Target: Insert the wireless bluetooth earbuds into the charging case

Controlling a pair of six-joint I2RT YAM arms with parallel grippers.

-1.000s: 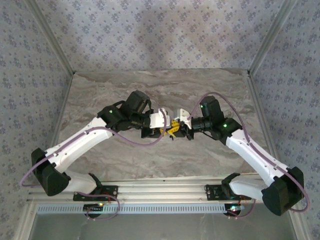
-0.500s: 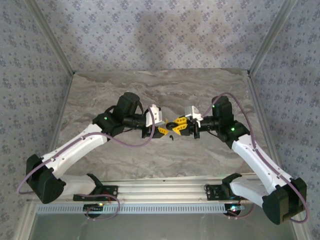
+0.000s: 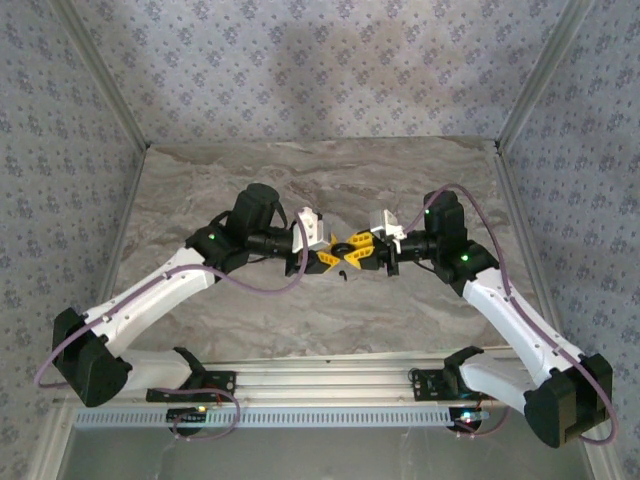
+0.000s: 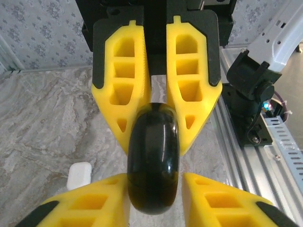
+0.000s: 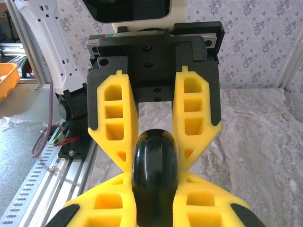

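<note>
clearly glossy black charging case (image 4: 153, 177), smooth rounded pebble shape, reflective sheen.

2 charging cases: 1 black charging case (image 4: 153, 158), glossy and oval, sits between the fingers of both claws, and 1 white charging case (image 4: 78, 175) lies on the marble table (image 3: 420, 300), down beside the left gripper (image 3: 330, 258). 2 grippers: that one and the right gripper (image 3: 357, 253), meeting tip to tip. 4 yellow fingers (image 5: 131, 127), 2 on each claw. 2 white arms (image 3: 150, 295), 1 behind each claw.
</note>
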